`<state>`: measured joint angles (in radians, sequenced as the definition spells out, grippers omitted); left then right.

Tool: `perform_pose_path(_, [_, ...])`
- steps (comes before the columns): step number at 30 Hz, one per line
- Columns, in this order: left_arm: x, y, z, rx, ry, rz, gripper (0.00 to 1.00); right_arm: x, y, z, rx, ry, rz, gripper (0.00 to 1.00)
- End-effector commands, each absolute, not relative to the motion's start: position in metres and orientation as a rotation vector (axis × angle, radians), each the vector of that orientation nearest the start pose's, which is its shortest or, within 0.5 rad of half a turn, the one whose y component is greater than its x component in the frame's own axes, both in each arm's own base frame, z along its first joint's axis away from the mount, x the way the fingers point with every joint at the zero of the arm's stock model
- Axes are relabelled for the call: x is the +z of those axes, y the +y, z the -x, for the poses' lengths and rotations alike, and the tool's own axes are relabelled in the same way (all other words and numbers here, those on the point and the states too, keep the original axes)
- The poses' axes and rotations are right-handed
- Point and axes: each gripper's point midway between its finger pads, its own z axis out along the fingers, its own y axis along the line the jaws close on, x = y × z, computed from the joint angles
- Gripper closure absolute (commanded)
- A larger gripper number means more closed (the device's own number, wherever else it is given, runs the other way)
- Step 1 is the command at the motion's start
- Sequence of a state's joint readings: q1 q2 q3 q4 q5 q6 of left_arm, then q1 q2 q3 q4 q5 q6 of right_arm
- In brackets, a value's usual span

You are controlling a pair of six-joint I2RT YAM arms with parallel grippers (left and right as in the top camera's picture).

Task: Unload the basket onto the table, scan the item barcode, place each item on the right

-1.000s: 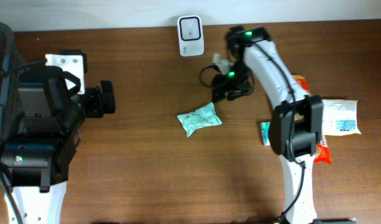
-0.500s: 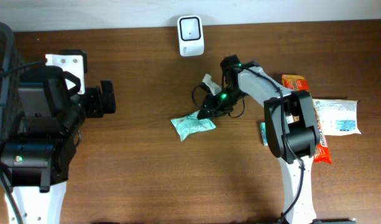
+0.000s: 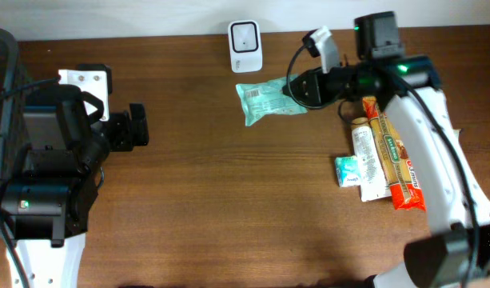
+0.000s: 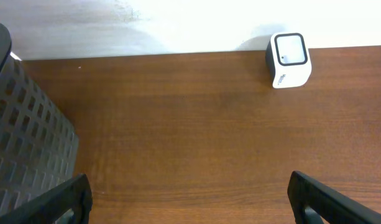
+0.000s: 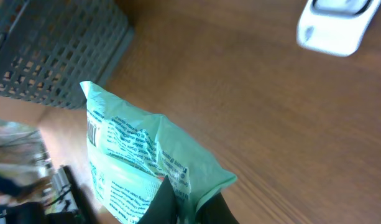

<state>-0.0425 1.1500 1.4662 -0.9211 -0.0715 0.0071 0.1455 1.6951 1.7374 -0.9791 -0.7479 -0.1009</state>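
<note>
The item is a light green printed packet (image 3: 267, 102), held above the table just below and right of the white barcode scanner (image 3: 245, 46) at the back edge. My right gripper (image 3: 296, 90) is shut on the packet's right end. In the right wrist view the dark fingertips pinch the crimped edge of the packet (image 5: 134, 155), and the scanner (image 5: 335, 25) lies ahead at the top right. My left gripper (image 3: 137, 126) stays at the left, open and empty. Its fingers (image 4: 61, 202) stand wide apart over bare wood, with the scanner (image 4: 289, 59) far ahead.
A dark grey mesh basket (image 3: 1, 80) stands at the far left, also seen as the basket (image 4: 22, 143) in the left wrist view. Several snack packets (image 3: 380, 156) and a small teal packet (image 3: 347, 170) lie at the right under the right arm.
The right gripper closed on the green packet at the table's middle and carried it up and back toward the scanner. The left arm has not moved.
</note>
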Motion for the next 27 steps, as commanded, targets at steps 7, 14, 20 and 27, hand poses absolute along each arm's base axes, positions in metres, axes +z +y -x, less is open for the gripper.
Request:
perform_pose_path(7, [0.353,0.000,-0.327,0.073,2.161,-0.020,0.01,0.283,0.167,-0.399,0.532,2.360,0.567,0.96])
perform_pose_path(14, [0.353,0.000,-0.327,0.073,2.161,-0.020,0.01,0.283,0.159,-0.417,0.187,2.344,0.449,0.96])
perform_pose_path(20, [0.353,0.000,-0.327,0.073,2.161,-0.020,0.01,0.283,0.164,-0.432,-0.117,2.276,0.422,0.96])
perform_pose_path(27, [0.353,0.000,-0.327,0.073,2.161,-0.019,0.01,0.274,0.164,-0.447,-0.196,2.255,0.430,0.96])
